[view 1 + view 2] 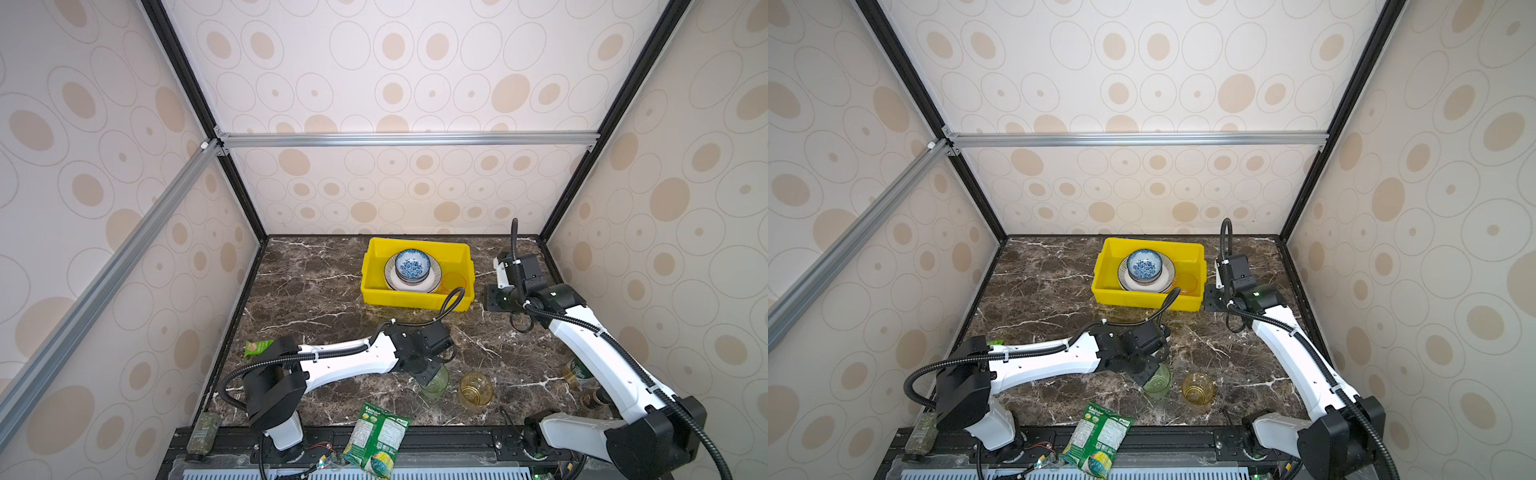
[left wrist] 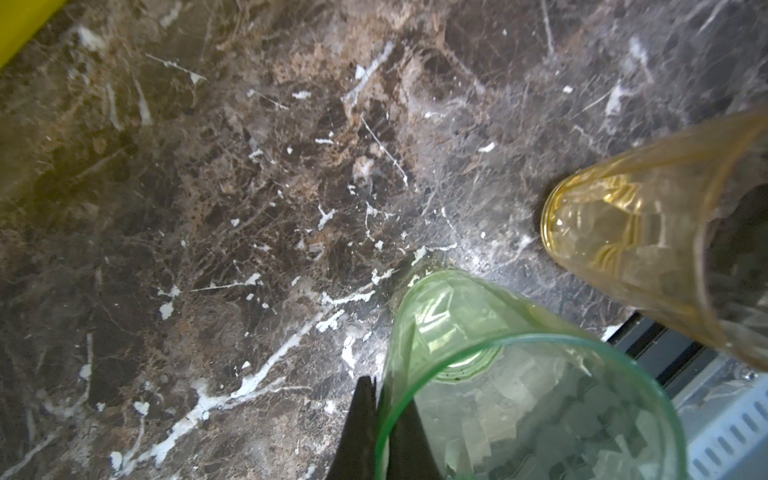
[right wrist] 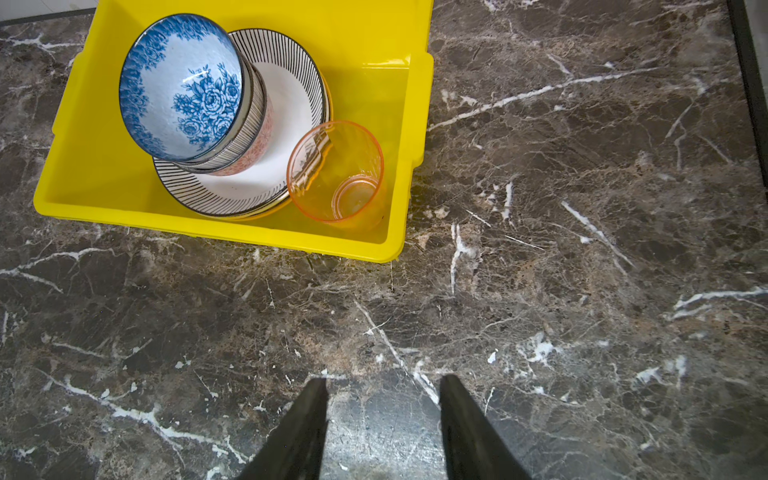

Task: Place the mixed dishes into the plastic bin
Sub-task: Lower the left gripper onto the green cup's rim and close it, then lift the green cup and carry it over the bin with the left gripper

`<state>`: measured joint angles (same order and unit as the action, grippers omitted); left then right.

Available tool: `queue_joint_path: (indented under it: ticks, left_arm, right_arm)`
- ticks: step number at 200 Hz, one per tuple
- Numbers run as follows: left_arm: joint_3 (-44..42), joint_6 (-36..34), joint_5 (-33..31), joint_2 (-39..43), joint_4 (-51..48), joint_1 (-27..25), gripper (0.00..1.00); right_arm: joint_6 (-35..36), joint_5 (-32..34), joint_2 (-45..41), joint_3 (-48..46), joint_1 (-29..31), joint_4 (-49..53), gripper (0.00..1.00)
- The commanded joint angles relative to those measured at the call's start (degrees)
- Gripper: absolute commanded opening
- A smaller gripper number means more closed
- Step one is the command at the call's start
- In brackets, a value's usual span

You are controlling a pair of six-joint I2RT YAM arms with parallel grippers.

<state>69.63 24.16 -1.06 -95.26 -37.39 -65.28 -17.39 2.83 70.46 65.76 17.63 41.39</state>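
Note:
My left gripper is shut on the wall of a green glass tumbler, one finger inside the rim and one outside. In both top views this tumbler is near the table's front edge. An amber tumbler stands just right of it. The yellow plastic bin at the back holds a striped plate, stacked bowls topped by a blue floral bowl, and an orange tumbler. My right gripper is open and empty, over bare marble right of the bin.
A large green snack packet overhangs the front edge and a small one lies at the left. A green-labelled bottle and a small dark jar sit under the right arm. Patterned walls enclose three sides of the table.

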Motion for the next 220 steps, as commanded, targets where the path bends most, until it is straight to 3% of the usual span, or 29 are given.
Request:
queue_joint_path:
  ticks: [1, 125, 220]
  left_arm:
    - [3.4, -0.5, -1.9, 0.2, -1.3, 0.6, 0.00]
    - [12.5, -6.1, -3.2, 1.0, -3.2, 10.1, 0.00]
    - [26.2, -10.8, -2.6, -6.4, -5.4, 14.4, 0.00]
  right_arm:
    - [0.9, 1.3, -1.4, -0.3, 0.2, 1.9, 0.47]
    - [1.7, 3.7, -4.3, 1.1, 0.2, 5.0, 0.48]
    - [2.5, 5.5, -4.6, 0.2, 0.1, 4.4, 0.48]
